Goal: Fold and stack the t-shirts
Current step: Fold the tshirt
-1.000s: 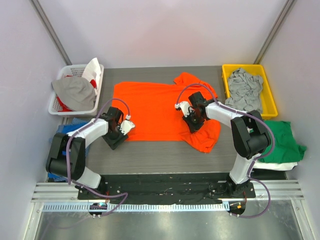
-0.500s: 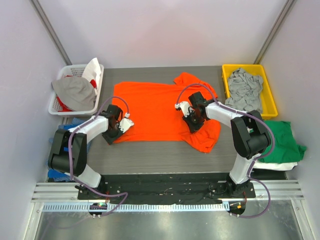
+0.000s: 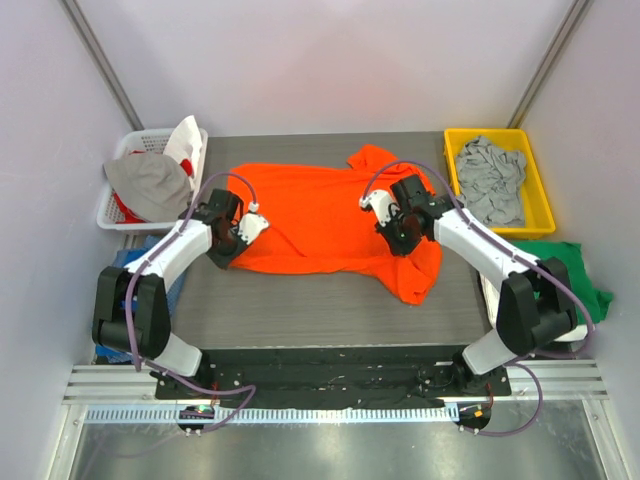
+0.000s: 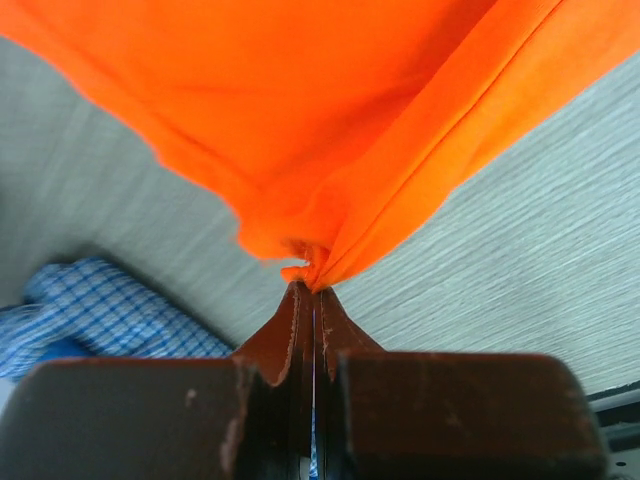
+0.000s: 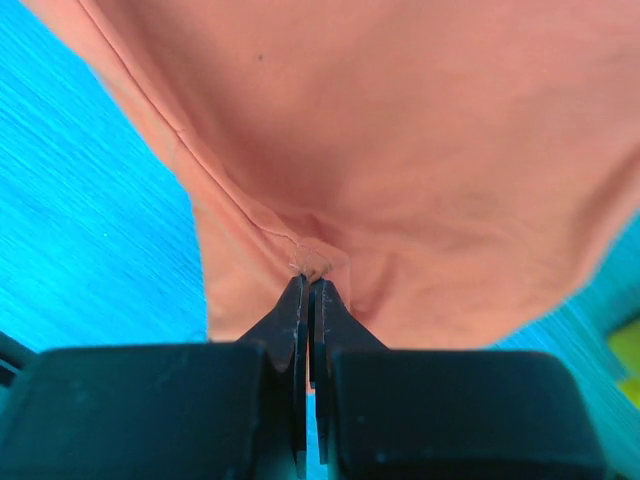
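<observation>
We have the orange t-shirt (image 3: 310, 215) spread over the middle of the grey table (image 3: 300, 310), its body stretched between our two claws. One sleeve is bunched beyond the right claw, and a loose lobe of cloth lies on that claw's near side.

Our left claw (image 3: 226, 247) is pinched tight on the shirt's near left corner. In the left wrist view its tips meet on a small wad of orange hem, and the orange t-shirt (image 4: 330, 100) fans out ahead of them over the table (image 4: 500, 260).

Our right claw (image 3: 402, 238) is likewise clamped on the shirt, on a fold toward its right side. In the right wrist view the tips are pressed together on a pucker of the cloth (image 5: 420, 150). The cloth looks salmon there, and the table (image 5: 80, 200) shows with a blue cast.

Beyond the right claw and to its right stands a yellow bin (image 3: 470, 133) holding a crumpled grey shirt (image 3: 490, 175). Nearer than the bin, well to the right of that claw, a green shirt (image 3: 575, 265) lies off the table's edge.

Left of the left claw and a little beyond it sits a white basket (image 3: 150, 134) with a grey cloth (image 3: 150, 185) heaped in it. A blue checked cloth (image 4: 90, 305) shows beside the left claw, low at the table's left edge.
</observation>
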Robot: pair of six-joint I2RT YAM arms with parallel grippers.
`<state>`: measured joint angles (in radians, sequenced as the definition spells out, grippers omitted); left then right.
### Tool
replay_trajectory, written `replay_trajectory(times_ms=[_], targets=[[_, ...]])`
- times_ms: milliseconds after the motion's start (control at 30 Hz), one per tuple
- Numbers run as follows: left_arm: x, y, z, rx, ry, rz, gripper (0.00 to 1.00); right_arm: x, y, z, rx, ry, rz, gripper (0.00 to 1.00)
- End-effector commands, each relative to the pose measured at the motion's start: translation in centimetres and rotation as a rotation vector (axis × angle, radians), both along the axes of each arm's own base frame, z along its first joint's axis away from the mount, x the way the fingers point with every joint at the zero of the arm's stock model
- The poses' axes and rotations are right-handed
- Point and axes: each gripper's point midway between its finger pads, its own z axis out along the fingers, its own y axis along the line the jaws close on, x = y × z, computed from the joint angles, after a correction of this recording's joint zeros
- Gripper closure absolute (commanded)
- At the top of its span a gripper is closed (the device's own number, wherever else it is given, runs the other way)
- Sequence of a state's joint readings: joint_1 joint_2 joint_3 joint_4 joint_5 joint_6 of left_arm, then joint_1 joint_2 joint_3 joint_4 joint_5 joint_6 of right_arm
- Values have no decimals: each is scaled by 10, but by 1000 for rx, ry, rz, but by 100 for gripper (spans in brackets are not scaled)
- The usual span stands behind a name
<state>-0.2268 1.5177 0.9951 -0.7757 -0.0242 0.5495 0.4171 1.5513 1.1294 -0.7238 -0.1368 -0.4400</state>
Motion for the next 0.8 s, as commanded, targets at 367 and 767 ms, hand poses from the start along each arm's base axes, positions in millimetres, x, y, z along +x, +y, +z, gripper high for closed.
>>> replay_trajectory(times_ms=[367,767], targets=[[38,-7,35,-9,-61,-6,100,43,-5,70,-49,-194,-43,99],[85,-4,41,62,-84,-25,100,100,-2,68,-164,-240,-38,99]])
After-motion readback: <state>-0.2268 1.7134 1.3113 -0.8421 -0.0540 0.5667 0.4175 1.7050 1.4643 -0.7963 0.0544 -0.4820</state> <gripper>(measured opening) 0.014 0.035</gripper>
